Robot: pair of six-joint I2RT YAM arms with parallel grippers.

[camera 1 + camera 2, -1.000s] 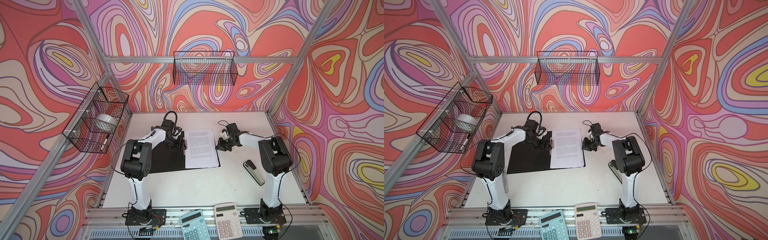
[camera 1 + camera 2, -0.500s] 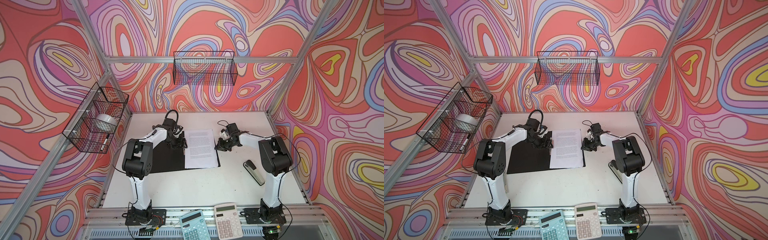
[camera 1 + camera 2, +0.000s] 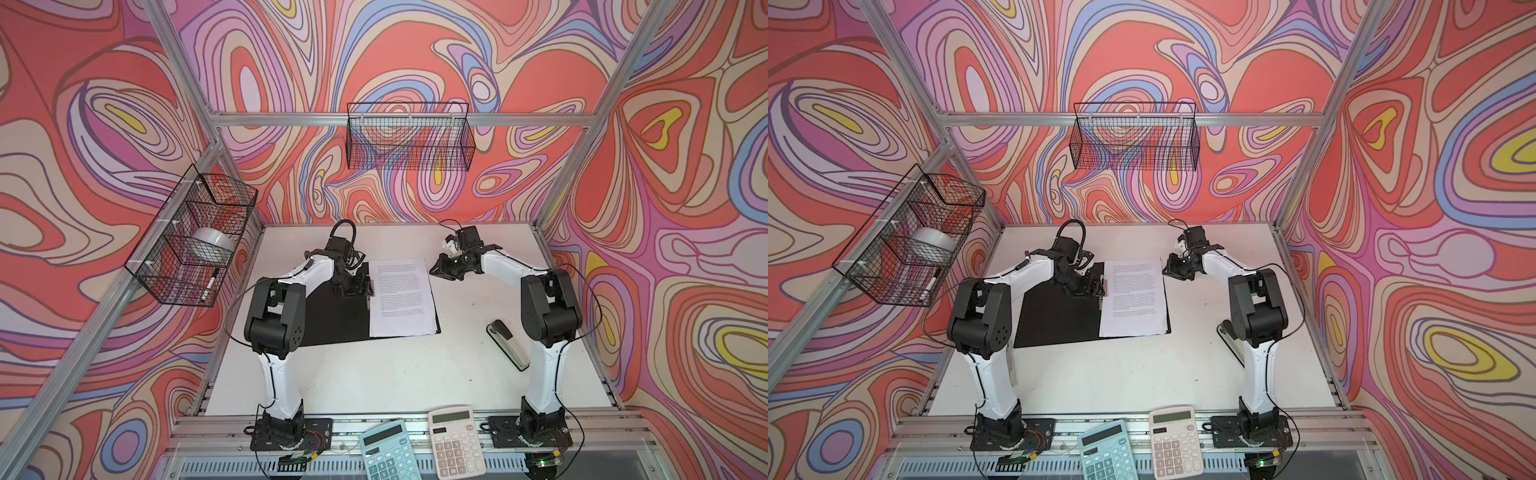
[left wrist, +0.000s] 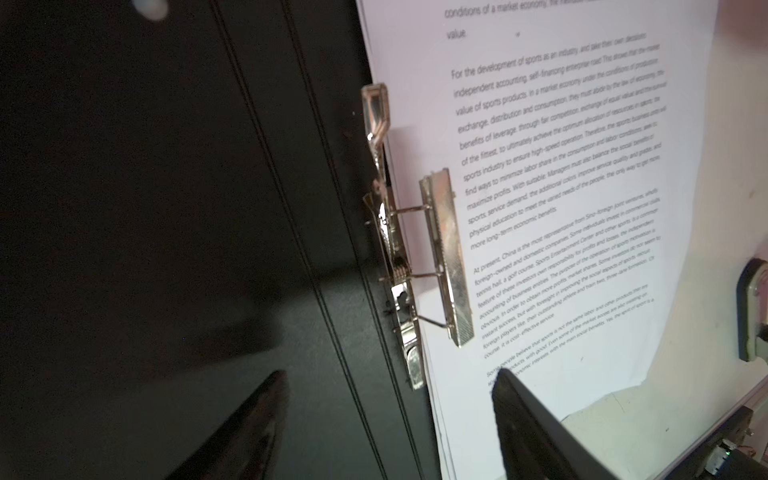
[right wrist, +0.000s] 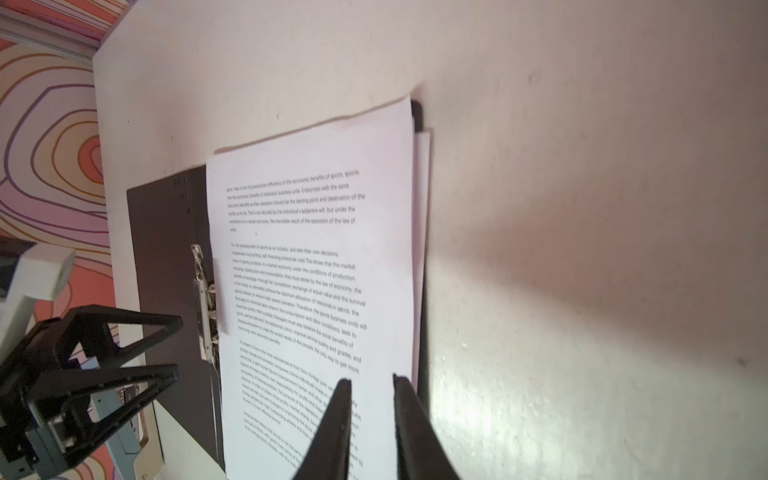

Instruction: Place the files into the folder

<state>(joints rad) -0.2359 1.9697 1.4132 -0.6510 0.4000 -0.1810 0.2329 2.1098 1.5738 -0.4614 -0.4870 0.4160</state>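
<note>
The folder (image 3: 332, 316) (image 3: 1054, 320) lies open on the table with its black inside up. The files (image 3: 401, 299) (image 3: 1133, 299), white printed sheets, rest on its right half, their left edge under the metal spine clip (image 4: 446, 257) (image 5: 203, 307). My left gripper (image 3: 365, 286) (image 3: 1098, 286) (image 4: 388, 374) hovers open over the spine, one finger above the black cover and one above the files. My right gripper (image 3: 436, 270) (image 3: 1167, 270) (image 5: 370, 378) is just above the files' right edge, its jaws a small gap apart with nothing between them.
A stapler (image 3: 508, 344) lies on the table beside the right arm. Two calculators (image 3: 386, 455) (image 3: 456, 442) sit on the front rail. One wire basket (image 3: 409, 141) hangs on the back wall, and another (image 3: 191, 237) on the left holds a white bowl and a marker.
My right gripper's jaws have parted from shut to a narrow gap at the files' right edge. The left gripper has spread slightly wider. The files and folder have not moved.
</note>
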